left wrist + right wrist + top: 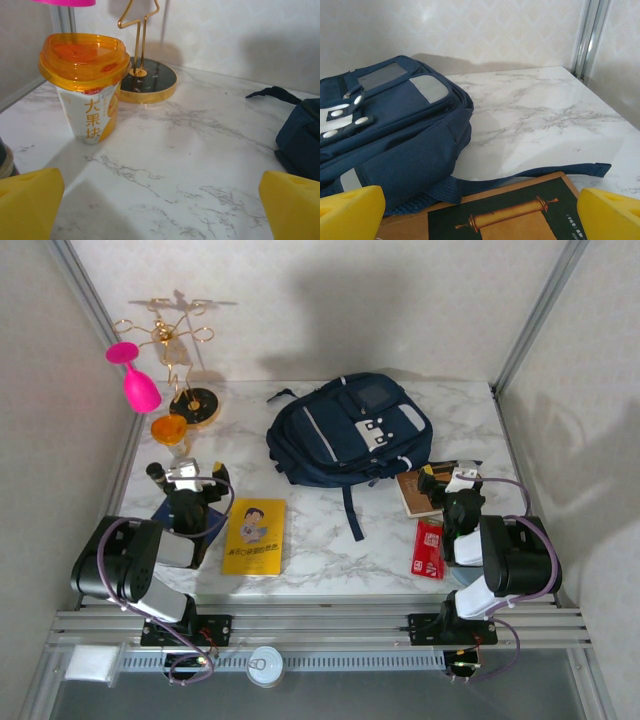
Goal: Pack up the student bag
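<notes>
The student bag is navy blue with pale grey stripes and lies flat at the middle back of the marble table. Its side fills the left of the right wrist view, and one edge shows in the left wrist view. My left gripper stands open left of the bag, its yellow fingertips wide apart over bare marble. My right gripper stands open at the bag's right, over a brown book with a scroll picture. A bag strap lies across that book's far edge.
A yellow book lies front left of centre. A red packet lies front right. An orange-lidded cup stands ahead of the left gripper. A gold rack on a round base carries a pink goblet. Frame posts flank the table.
</notes>
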